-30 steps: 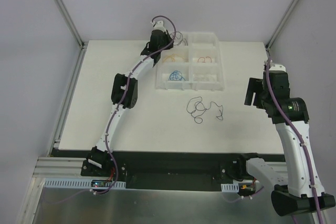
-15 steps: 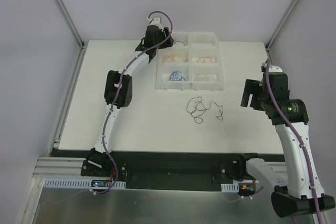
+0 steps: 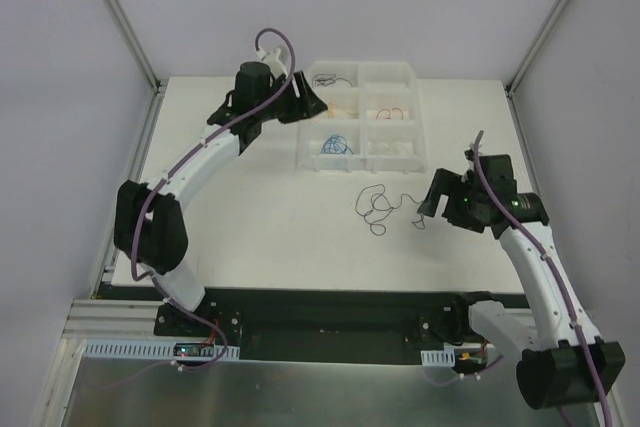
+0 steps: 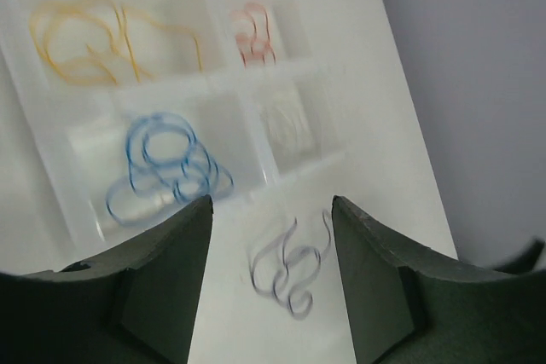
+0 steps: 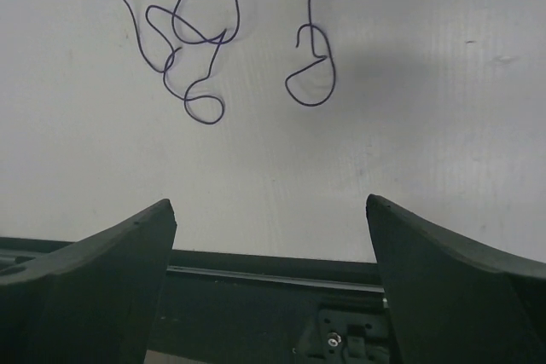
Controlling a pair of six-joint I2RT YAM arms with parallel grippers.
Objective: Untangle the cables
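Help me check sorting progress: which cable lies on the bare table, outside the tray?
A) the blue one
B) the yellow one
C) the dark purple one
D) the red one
C: the dark purple cable lies loose on the table in front of the tray, while the blue cable, red cable and yellow cable each sit in a tray compartment.
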